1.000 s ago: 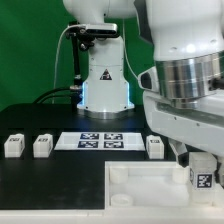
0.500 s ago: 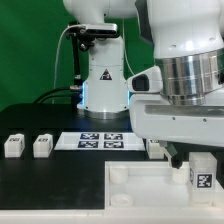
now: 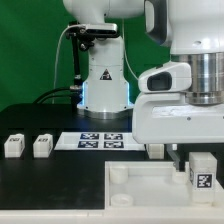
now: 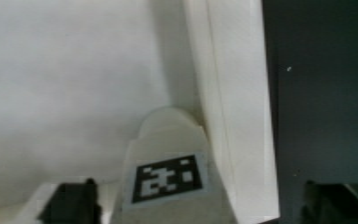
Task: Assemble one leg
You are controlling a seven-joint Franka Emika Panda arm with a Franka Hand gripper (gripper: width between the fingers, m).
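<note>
Wrist has shifted toward the exterior view's right. Leg (image 3: 201,172) hasn't moved: upright on the top (image 3: 140,190) beside its rim, near the table's (image 3: 40,180) front edge. End effector (image 4: 208,201) spread wide, fingers clear of the leg on both sides.

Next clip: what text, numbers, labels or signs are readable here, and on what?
No words or numbers can be read.
Triangular sign on the robot base: too small to read.
Square tags, as on the leg and the marker board: black-and-white patterns, no letters.
</note>
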